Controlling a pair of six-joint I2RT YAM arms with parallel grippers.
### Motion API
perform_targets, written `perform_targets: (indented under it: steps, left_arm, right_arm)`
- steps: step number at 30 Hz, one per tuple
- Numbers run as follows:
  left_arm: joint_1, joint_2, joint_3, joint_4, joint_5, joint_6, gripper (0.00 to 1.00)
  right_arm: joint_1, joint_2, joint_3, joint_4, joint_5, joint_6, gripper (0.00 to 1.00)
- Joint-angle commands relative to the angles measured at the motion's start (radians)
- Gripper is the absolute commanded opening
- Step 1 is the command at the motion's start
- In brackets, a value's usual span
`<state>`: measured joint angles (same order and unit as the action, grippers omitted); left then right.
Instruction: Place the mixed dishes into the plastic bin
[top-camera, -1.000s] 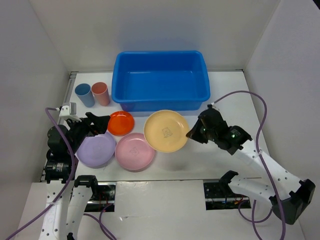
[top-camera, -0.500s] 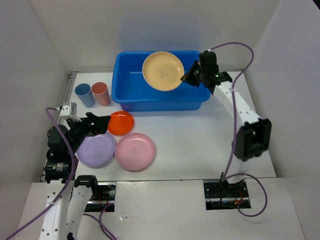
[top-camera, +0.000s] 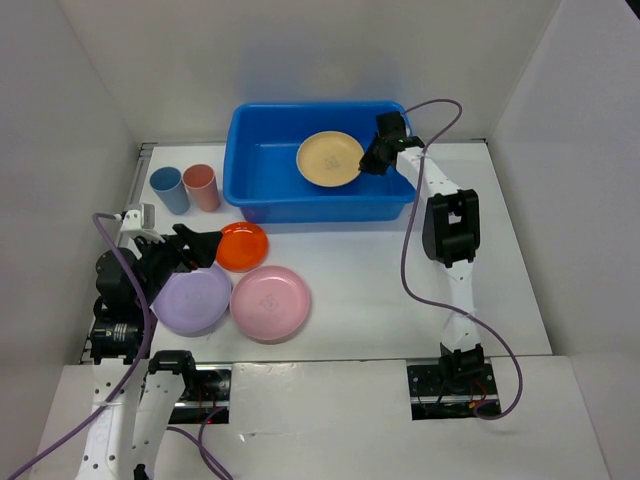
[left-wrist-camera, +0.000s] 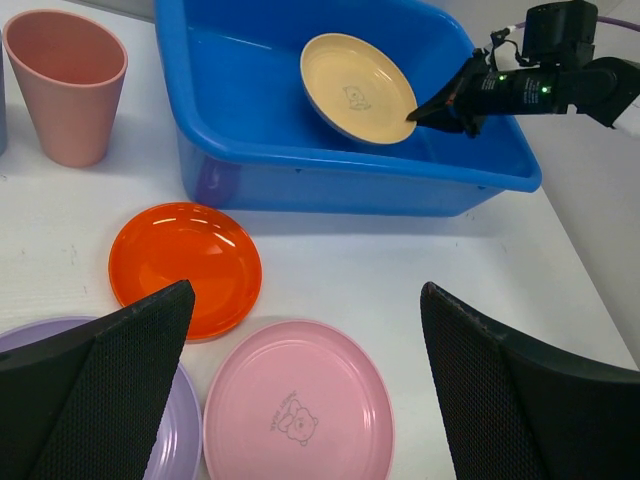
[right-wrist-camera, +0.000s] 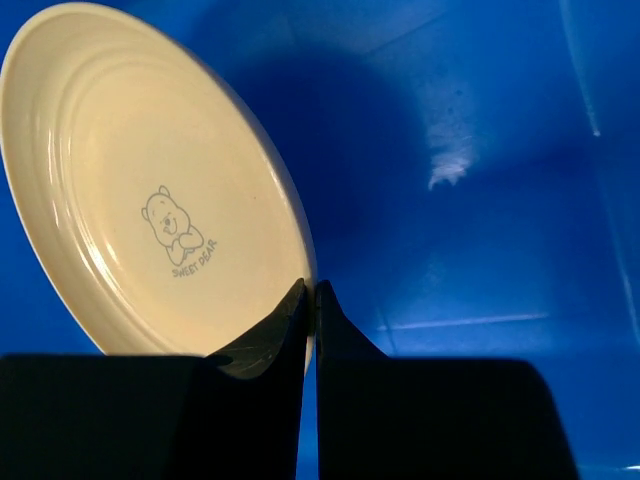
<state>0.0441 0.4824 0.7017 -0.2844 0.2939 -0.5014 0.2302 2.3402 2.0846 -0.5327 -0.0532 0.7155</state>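
My right gripper (top-camera: 368, 163) is shut on the rim of the yellow plate (top-camera: 330, 158) and holds it tilted inside the blue bin (top-camera: 320, 205); the wrist view shows the plate (right-wrist-camera: 150, 190) pinched between the fingers, over the bin's floor. My left gripper (top-camera: 205, 245) is open and empty above the orange plate (top-camera: 243, 246), lavender plate (top-camera: 191, 300) and pink plate (top-camera: 270, 302) on the table. The left wrist view shows the orange plate (left-wrist-camera: 185, 268), pink plate (left-wrist-camera: 298, 408), lavender plate (left-wrist-camera: 160, 455) and bin (left-wrist-camera: 330, 185). A blue cup (top-camera: 169, 189) and a salmon-pink cup (top-camera: 201, 186) stand left of the bin.
White walls close in the table on the left, back and right. The right arm (top-camera: 445, 215) stretches along the bin's right side. The salmon cup (left-wrist-camera: 66, 84) stands by the bin's left corner in the left wrist view.
My right gripper carried the yellow plate from the table in front of the bin, up over the bin, and lowered it inside. The left arm has not moved.
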Motion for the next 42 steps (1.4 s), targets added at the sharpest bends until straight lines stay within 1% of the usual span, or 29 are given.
perform_targets:
  steps: [1,8,12,18,19,21,22,23,25,26,28,29,31,32,33,34,35,36,37,38,39,40,41,42]
  left_arm:
    - [0.005,-0.002,0.002,0.037,0.019,-0.003,1.0]
    - [0.005,-0.002,0.002,0.037,0.019,-0.003,1.0]
    - [0.005,-0.002,0.002,0.037,0.019,-0.003,1.0]
    - [0.005,0.007,0.002,0.037,0.019,-0.003,1.0]
    - [0.005,0.007,0.002,0.037,0.019,-0.003,1.0]
    - [0.005,0.007,0.002,0.037,0.019,-0.003,1.0]
    - [0.005,0.007,0.002,0.037,0.019,-0.003,1.0]
    - [0.005,0.007,0.002,0.037,0.019,-0.003,1.0]
    - [0.005,0.007,0.002,0.037,0.019,-0.003,1.0]
    - [0.005,0.007,0.002,0.037,0.019,-0.003,1.0]
    - [0.005,0.007,0.002,0.037,0.019,-0.003,1.0]
    - [0.005,0.007,0.002,0.037,0.019,-0.003,1.0]
    - [0.005,0.007,0.002,0.037,0.019,-0.003,1.0]
    - [0.005,0.007,0.002,0.037,0.019,-0.003,1.0]
    - [0.005,0.007,0.002,0.037,0.019,-0.003,1.0]
    - [0.005,0.007,0.002,0.037,0.019,-0.003,1.0]
    - [0.005,0.007,0.002,0.037,0.019,-0.003,1.0]
    - [0.005,0.007,0.002,0.037,0.019,-0.003,1.0]
    - [0.005,0.007,0.002,0.037,0.019,-0.003,1.0]
    - [0.005,0.007,0.002,0.037,0.019,-0.003,1.0]
    - [0.005,0.007,0.002,0.037,0.019,-0.003,1.0]
    - [0.005,0.016,0.002,0.037,0.019,-0.003,1.0]
    - [0.005,0.016,0.002,0.037,0.019,-0.003,1.0]
    - [0.005,0.016,0.002,0.037,0.019,-0.003,1.0]
  right_arm:
    - [-0.002,0.011,0.115,-0.027,0.052,-0.011,0.0]
    - [-0.002,0.024,0.065,-0.029,0.118,-0.011,0.0]
    - [-0.002,0.024,0.055,-0.039,0.127,-0.022,0.09]
    - [-0.002,-0.001,0.066,-0.05,0.127,-0.022,0.25]
    - [0.007,-0.015,0.087,-0.062,0.127,-0.022,0.33]
    - [0.008,-0.025,0.136,-0.101,0.127,-0.031,0.39]
    - [0.02,-0.044,0.156,-0.119,0.127,-0.043,0.45]
    - [0.02,-0.056,0.175,-0.136,0.139,-0.044,0.47]
    - [0.052,-0.096,0.221,-0.18,0.162,-0.07,0.52]
    - [0.063,-0.151,0.23,-0.191,0.183,-0.07,0.59]
    - [0.093,-0.224,0.201,-0.21,0.184,-0.073,0.65]
    - [0.093,-0.322,0.119,-0.21,0.173,-0.062,0.7]
    - [0.124,-0.453,-0.03,-0.114,0.092,-0.018,0.75]
    - [0.135,-0.595,-0.199,-0.071,0.075,0.004,0.78]
    - [0.147,-0.664,-0.275,-0.032,0.052,0.027,0.8]
    - [0.171,-0.727,-0.341,0.014,0.052,0.065,0.8]
    - [0.185,-0.789,-0.46,0.031,0.052,0.082,0.8]
    - [0.204,-0.905,-0.518,0.052,0.052,0.097,0.8]
    - [0.245,-0.958,-0.573,0.089,0.041,0.125,0.8]
    - [0.268,-1.057,-0.686,0.112,0.041,0.136,0.8]
    - [0.291,-1.103,-0.745,0.135,0.029,0.136,0.81]
    - [0.335,-1.146,-0.856,0.17,0.015,0.151,0.82]
    - [0.357,-1.186,-0.915,0.187,0.015,0.163,0.83]
    - [0.377,-1.261,-0.969,0.204,0.004,0.164,0.86]
